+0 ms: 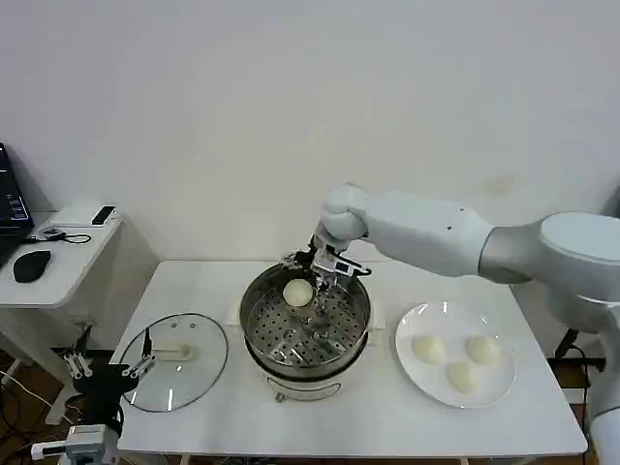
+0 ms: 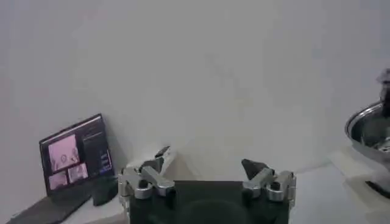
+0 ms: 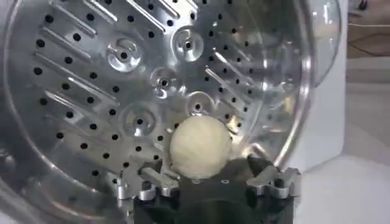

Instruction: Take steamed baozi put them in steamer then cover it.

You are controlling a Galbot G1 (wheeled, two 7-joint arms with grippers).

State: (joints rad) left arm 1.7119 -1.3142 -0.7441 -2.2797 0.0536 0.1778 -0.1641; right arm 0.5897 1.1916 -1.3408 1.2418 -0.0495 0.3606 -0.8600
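Observation:
One baozi (image 1: 297,292) (image 3: 201,147) sits on the perforated tray at the far side of the steamer (image 1: 305,373) (image 3: 91,79). My right gripper (image 1: 323,274) (image 3: 208,169) hangs just over it, open, with the bun between its spread fingers. Three more baozi (image 1: 428,347) lie on the white plate (image 1: 441,322) right of the pot. The cover (image 1: 174,360), a glass lid with a white handle, lies flat on the table left of the steamer. Low beside the table's left corner, my left gripper (image 1: 107,366) (image 2: 206,159) is parked, open and holding nothing.
A white side table (image 1: 68,276) at the far left carries a mouse (image 1: 31,263) and a laptop (image 2: 76,158). The steamer's rim (image 2: 372,128) shows off to one side in the left wrist view. A white wall stands behind the table.

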